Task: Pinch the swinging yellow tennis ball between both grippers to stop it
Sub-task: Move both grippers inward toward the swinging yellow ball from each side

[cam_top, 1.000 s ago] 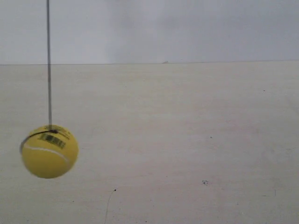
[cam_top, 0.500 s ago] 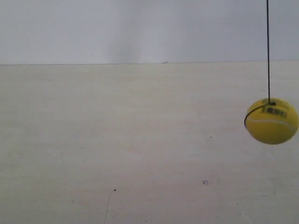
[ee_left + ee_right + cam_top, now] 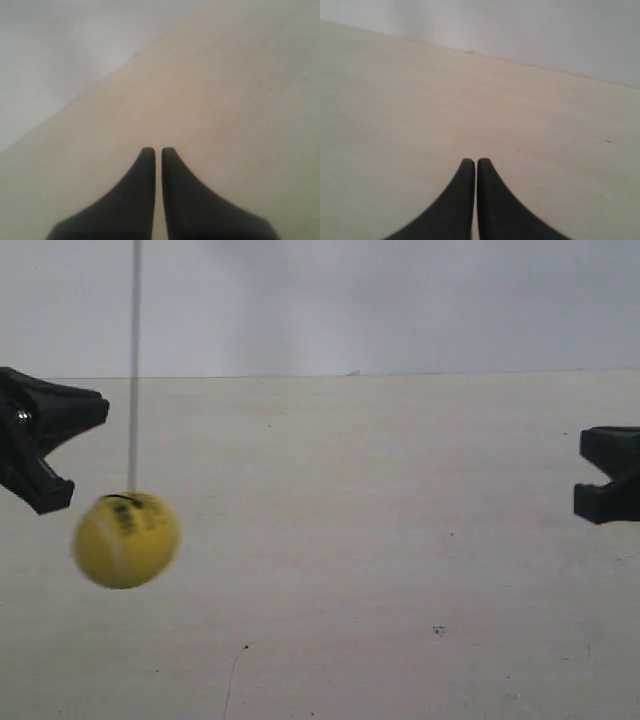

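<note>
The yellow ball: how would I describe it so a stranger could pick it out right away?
Look against the wide pale tabletop, toward the exterior view's left. A thin string drops there to the yellow tennis ball, near a black gripper. It is the only round, brightly coloured thing, and the only one hanging.

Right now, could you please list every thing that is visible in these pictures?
yellow tennis ball: one, yellow, hanging low at the exterior view's left, blurred
string: one, thin, grey, straight up from the ball
table: one, pale beige, under everything
wall: one, grey-white, behind the table
left gripper: one, black, fingers nearly touching, holding nothing
right gripper: one, black, same state
</note>
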### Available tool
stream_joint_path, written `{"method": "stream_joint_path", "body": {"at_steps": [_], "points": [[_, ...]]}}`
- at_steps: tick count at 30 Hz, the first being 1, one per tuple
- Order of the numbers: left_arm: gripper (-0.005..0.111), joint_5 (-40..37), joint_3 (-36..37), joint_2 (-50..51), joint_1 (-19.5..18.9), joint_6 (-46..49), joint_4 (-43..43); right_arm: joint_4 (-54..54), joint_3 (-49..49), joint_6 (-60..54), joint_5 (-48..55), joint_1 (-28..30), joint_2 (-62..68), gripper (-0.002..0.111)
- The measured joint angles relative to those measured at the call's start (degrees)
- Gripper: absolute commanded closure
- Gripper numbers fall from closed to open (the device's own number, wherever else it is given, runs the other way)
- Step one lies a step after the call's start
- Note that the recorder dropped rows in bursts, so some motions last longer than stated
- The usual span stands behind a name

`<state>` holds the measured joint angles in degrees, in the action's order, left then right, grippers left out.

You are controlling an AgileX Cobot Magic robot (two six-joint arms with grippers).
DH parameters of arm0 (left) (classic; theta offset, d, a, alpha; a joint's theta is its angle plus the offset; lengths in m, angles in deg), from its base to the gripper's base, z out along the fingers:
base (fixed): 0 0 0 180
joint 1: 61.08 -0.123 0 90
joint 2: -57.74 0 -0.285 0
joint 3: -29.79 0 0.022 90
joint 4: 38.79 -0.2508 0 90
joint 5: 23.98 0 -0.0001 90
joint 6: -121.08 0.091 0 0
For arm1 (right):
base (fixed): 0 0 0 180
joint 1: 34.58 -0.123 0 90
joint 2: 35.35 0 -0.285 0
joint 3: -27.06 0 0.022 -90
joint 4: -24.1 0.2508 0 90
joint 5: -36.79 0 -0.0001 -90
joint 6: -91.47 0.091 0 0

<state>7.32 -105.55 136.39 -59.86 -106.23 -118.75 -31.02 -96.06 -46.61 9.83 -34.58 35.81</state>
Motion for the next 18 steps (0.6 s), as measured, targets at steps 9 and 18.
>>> {"method": "stream_joint_path", "body": {"at_steps": [9, 18], "points": [[0.102, 21.38, 0.0, 1.57, 0.0, -5.47, -11.16, -17.44, -0.1, 3.21, -19.33, 0.0, 7.38, 0.108], [0.102, 35.23, 0.0, 1.57, 0.0, -4.39, -12.0, -23.77, -0.1, 5.73, -27.37, 0.0, 7.62, 0.108]]}}
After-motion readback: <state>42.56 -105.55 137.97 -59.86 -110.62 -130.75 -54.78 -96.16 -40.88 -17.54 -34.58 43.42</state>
